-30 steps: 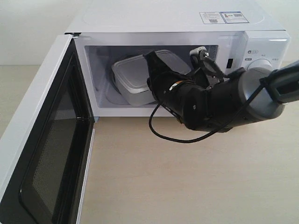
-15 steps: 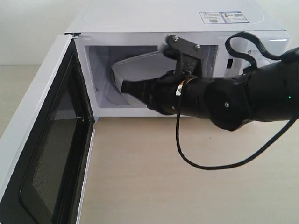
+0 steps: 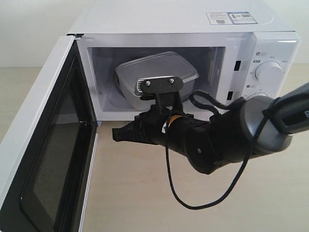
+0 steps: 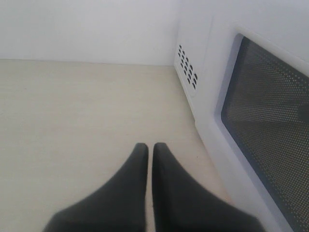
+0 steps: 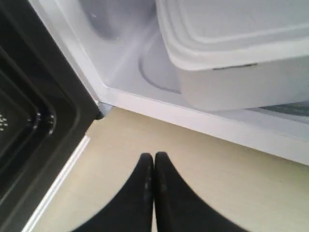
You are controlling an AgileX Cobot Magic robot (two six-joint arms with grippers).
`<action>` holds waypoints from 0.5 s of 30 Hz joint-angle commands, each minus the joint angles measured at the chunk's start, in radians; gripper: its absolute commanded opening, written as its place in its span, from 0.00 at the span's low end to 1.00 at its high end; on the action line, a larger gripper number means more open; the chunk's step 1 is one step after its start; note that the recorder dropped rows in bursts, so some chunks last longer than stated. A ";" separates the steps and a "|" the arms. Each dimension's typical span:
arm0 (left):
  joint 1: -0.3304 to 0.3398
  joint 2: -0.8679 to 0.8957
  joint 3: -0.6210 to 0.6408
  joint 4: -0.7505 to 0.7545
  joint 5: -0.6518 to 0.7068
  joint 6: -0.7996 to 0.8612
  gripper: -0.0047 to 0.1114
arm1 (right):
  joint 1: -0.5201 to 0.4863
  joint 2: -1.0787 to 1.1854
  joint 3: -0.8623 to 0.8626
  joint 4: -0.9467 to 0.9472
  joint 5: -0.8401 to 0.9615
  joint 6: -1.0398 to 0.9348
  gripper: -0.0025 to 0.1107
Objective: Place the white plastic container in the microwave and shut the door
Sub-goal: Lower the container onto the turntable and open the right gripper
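Note:
The white plastic container [image 3: 154, 70] sits inside the microwave [image 3: 169, 19] on the turntable, lid on; its front corner [image 5: 231, 58] shows in the upper right of the right wrist view. The door [image 3: 53, 159] stands wide open at the left, black inner face [image 5: 34, 121] turned inward. My right gripper [image 3: 116, 134] is outside the cavity, low over the table in front of the opening, pointing left toward the door. Its fingers [image 5: 154, 155] are shut and hold nothing. My left gripper [image 4: 147, 146] is shut and empty, hovering over the table beside the door's outer window [image 4: 270, 121].
The right arm's black cable [image 3: 193, 203] hangs in a loop over the light wooden table [image 3: 135, 193]. Vent holes [image 4: 187, 72] mark the microwave's side wall. Two dials [image 3: 268, 72] are on the right panel.
My right gripper has pulled back out of the cavity, dropped lower and turned to point left, with its jaws gone shut. The container stays inside.

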 commanded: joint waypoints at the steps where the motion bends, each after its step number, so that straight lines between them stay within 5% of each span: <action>1: 0.005 -0.001 0.004 -0.004 -0.004 0.001 0.08 | -0.003 0.014 -0.022 0.056 -0.073 -0.044 0.02; 15: 0.005 -0.001 0.004 -0.004 -0.002 0.001 0.08 | -0.096 0.038 -0.152 0.139 0.006 -0.088 0.02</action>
